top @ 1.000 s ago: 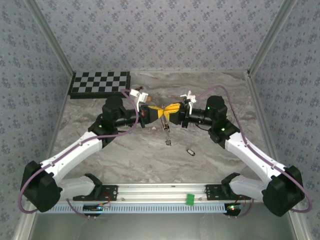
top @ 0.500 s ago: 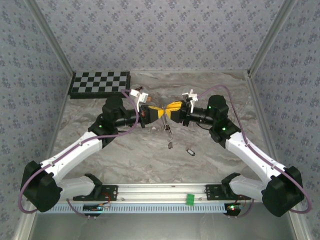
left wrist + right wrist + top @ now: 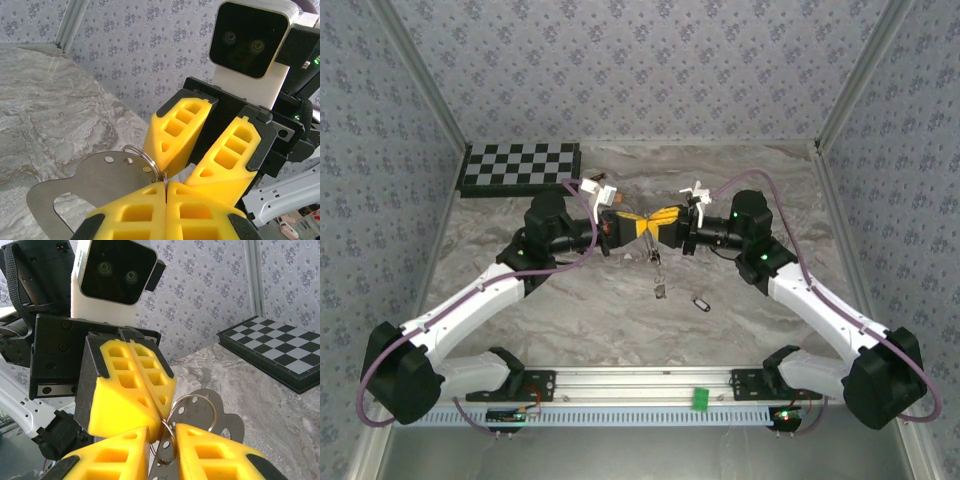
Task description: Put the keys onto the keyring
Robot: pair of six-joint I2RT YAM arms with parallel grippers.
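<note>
Left gripper, jaws pressed together, is pinching the keyring aloft mid-table, apparently steadying it for the right gripper, slightly parted astride it; one key is lying on the table, nearer and right.

the left arm and right arm are built of smooth white shell links joined by black joints, each ending in a bulky black shoulder housing. a purple cable runs along each arm. small green lights glow on the black joints. the left gripper has bright yellow wedge-shaped fingers, moulded with rows of square hollow cells and set in black holders; the right gripper has the same. each wrist carries a boxy white camera with a black face and two round lenses. the black block beneath it shows small screw heads.
</note>
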